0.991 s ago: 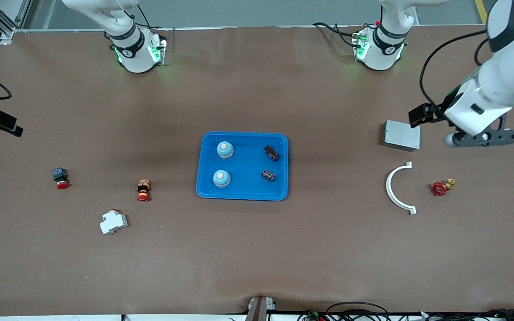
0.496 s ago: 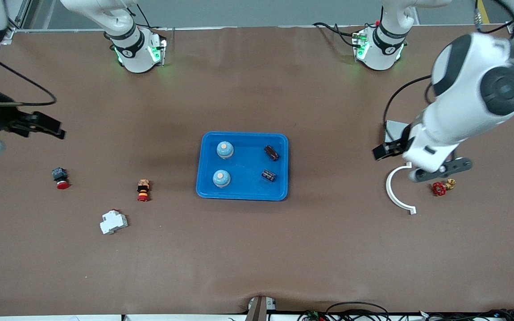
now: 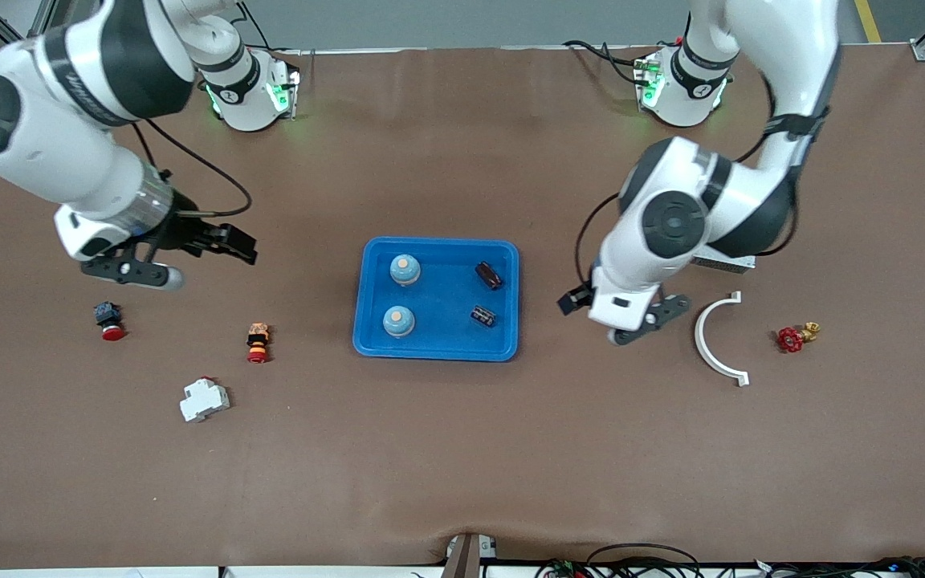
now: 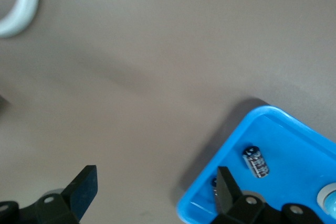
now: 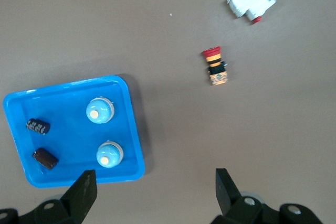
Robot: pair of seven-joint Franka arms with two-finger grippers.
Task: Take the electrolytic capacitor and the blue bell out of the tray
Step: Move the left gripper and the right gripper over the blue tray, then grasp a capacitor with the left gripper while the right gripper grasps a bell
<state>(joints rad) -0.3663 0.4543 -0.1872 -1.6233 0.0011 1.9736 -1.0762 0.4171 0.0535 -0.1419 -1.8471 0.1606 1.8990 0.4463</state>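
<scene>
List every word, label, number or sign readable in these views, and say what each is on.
None can be read for certain.
Right arm: lettering on its black band, too blurred to read.
Capacitor: pale markings on its sleeve, too small to read.
Bells, tray, breaker, buttons: no text visible.

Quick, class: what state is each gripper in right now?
Left gripper: open, holding nothing, beside the blue tray.
Right gripper: open, holding nothing.
</scene>
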